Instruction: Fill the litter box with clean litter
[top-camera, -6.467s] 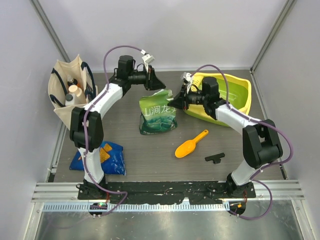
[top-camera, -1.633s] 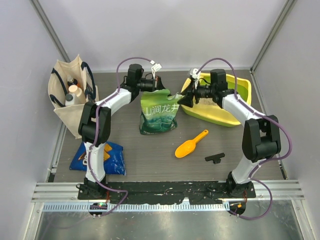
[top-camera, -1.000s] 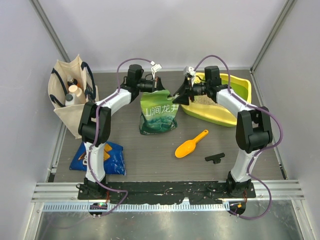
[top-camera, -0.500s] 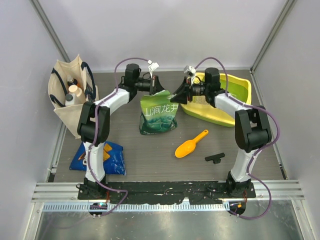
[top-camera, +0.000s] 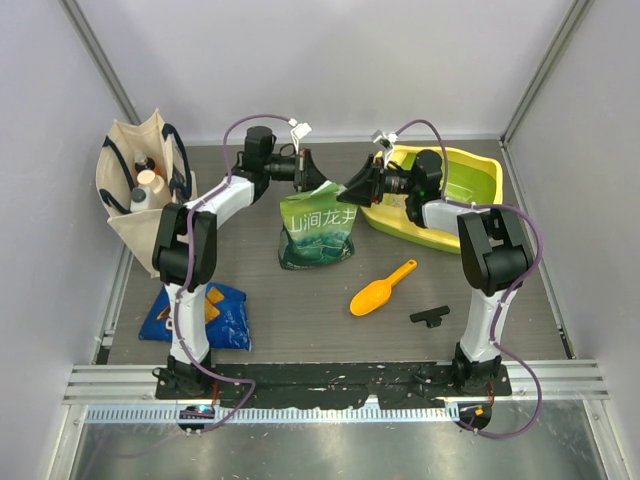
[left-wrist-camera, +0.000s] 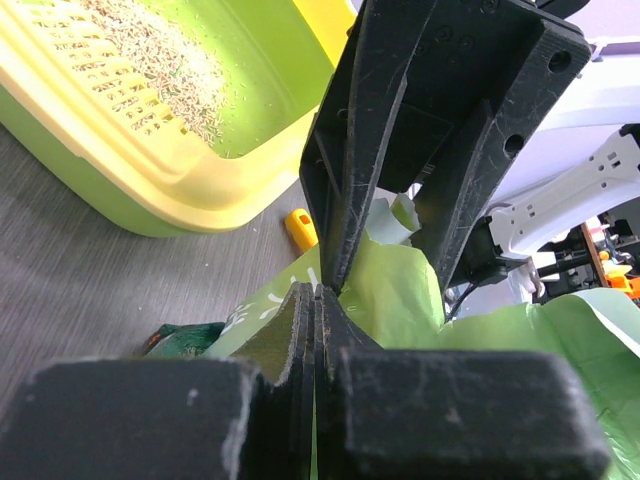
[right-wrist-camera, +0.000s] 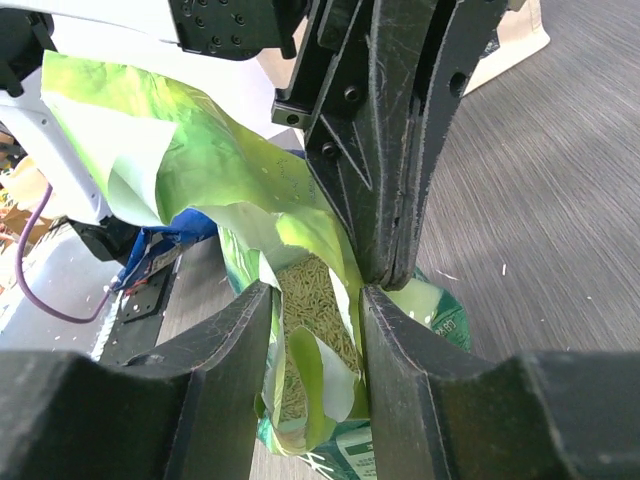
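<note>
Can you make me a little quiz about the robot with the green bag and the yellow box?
1. True or false: the left tool is pinched shut on the green pouch.
2. What lies on the table in front of the pouch? A) orange scoop B) red cup C) white spoon
3. Fill in: the litter box already holds some ____ near its grate.

Key: 1 true; 2 A; 3 litter.

Pouch (top-camera: 316, 228) stands mid-table beside litter box (top-camera: 430, 238); passage between scoop (top-camera: 383, 288), chip bag (top-camera: 212, 316).
</note>
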